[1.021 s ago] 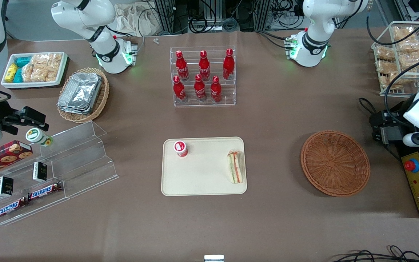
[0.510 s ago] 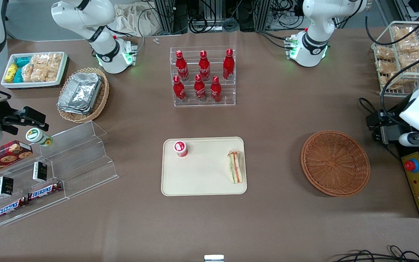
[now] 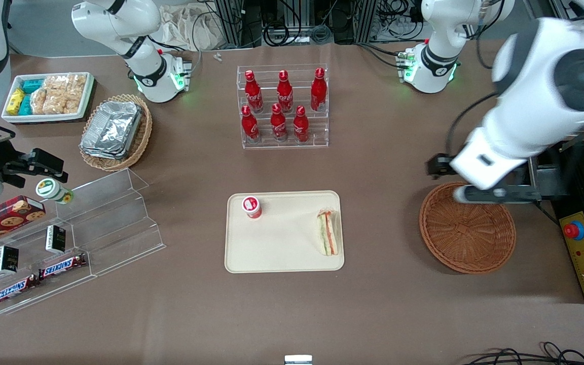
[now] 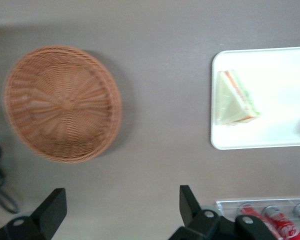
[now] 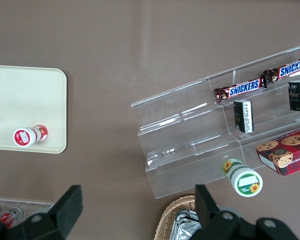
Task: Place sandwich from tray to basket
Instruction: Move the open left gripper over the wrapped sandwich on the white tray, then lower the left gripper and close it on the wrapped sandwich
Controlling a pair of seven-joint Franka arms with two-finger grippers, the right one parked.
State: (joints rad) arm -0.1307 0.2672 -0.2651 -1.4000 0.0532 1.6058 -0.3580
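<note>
Gripper (image 3: 440, 166) spread wide, holding nothing, above table (image 3: 373, 314) toward working arm's end. Cream tray (image 3: 277, 256) flat on table. Round brown wicker basket (image 3: 467, 238) beside it. Sandwich (image 3: 328, 233) on tray, basket-side end: pale triangular wedge, orange-red and green filling stripes

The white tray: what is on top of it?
The tray holds a sandwich and a small red container; the surface beneath them is hidden. The claw is open above the table, near the wicker basket.
</note>
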